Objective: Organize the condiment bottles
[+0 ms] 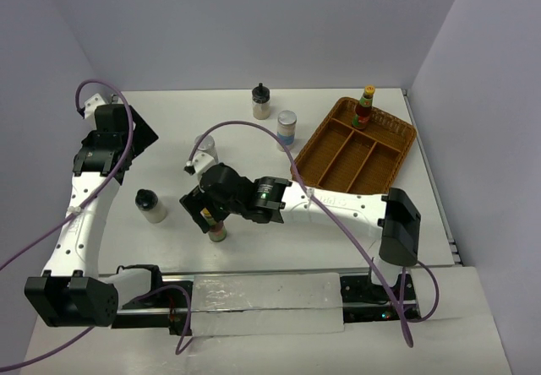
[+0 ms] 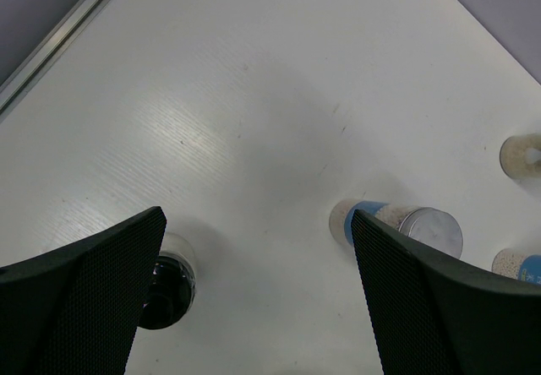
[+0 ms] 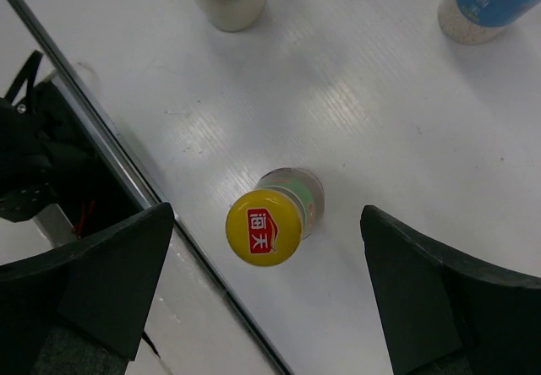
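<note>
- The right gripper (image 3: 266, 223) is held wide open. Its fingers are set on either side of a yellow-capped sauce bottle (image 3: 264, 227), which is not touched.
- That bottle is stood upright on the white table (image 1: 186, 109), near the front edge.
- The left gripper (image 2: 258, 219) is likewise spread wide and nothing is held in it.
- A black-capped bottle (image 2: 169, 284) is seen just beside one of its fingers, and a silver-lidded bottle (image 2: 423, 227) with a blue band beside the other.
- A second yellow-capped bottle (image 1: 364, 109) is stood upright in the far corner compartment of the wicker tray (image 1: 338, 151).
- A second black-capped bottle (image 1: 261, 102) and a second silver-lidded bottle (image 1: 287, 128) are placed near each other, left of the tray.
</note>
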Robot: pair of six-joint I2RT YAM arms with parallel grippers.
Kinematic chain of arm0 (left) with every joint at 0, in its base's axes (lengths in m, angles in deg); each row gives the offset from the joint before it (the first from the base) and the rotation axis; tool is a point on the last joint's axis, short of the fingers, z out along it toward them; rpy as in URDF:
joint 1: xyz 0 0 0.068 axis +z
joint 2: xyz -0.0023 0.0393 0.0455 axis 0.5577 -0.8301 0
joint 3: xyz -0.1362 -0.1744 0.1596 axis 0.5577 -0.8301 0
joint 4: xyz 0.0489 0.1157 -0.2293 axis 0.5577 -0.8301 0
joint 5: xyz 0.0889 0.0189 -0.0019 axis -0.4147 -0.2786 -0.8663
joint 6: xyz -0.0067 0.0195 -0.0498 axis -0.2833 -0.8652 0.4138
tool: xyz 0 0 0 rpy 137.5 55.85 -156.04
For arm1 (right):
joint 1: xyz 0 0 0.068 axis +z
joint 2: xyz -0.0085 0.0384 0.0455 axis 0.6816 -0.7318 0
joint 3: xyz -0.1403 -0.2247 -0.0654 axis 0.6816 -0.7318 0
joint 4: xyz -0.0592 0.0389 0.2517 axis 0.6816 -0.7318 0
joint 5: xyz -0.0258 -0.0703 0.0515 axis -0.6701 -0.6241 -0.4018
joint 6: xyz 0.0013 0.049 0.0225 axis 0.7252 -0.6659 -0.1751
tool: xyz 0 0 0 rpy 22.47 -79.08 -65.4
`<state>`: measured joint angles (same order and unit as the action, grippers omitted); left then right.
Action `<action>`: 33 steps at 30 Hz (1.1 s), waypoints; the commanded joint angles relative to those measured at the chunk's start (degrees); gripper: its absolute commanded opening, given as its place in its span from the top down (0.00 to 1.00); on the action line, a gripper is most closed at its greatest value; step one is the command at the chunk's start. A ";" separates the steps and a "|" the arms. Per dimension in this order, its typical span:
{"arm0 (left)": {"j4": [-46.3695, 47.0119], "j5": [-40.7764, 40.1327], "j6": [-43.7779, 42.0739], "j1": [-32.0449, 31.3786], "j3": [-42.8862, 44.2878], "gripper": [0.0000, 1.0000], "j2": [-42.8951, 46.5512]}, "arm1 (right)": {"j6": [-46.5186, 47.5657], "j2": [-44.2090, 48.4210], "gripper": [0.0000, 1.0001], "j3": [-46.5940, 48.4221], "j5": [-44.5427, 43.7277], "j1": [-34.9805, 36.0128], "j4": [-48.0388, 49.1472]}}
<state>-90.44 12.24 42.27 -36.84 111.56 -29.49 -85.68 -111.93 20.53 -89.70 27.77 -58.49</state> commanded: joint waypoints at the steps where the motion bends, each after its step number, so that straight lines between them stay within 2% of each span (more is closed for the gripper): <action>1: 2.03 0.07 -0.10 0.22 1.57 0.01 -0.59 | 0.08 -1.38 0.03 1.05 -1.36 0.32 2.31; 10: 2.34 0.48 -0.14 0.22 1.23 0.00 -0.74 | 0.08 -2.62 0.20 0.21 -2.63 0.28 3.04; 25: 2.60 0.20 -0.35 0.22 0.69 0.00 -0.37 | 0.08 -2.62 0.27 -2.30 -3.13 0.28 3.94; 33: 2.87 -0.64 -0.58 0.22 0.23 0.00 0.33 | 0.08 -4.19 0.27 -1.00 -2.95 0.34 3.59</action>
<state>-90.07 12.19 42.22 -36.84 111.54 -30.29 -85.68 -114.85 18.21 -91.86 27.77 -56.73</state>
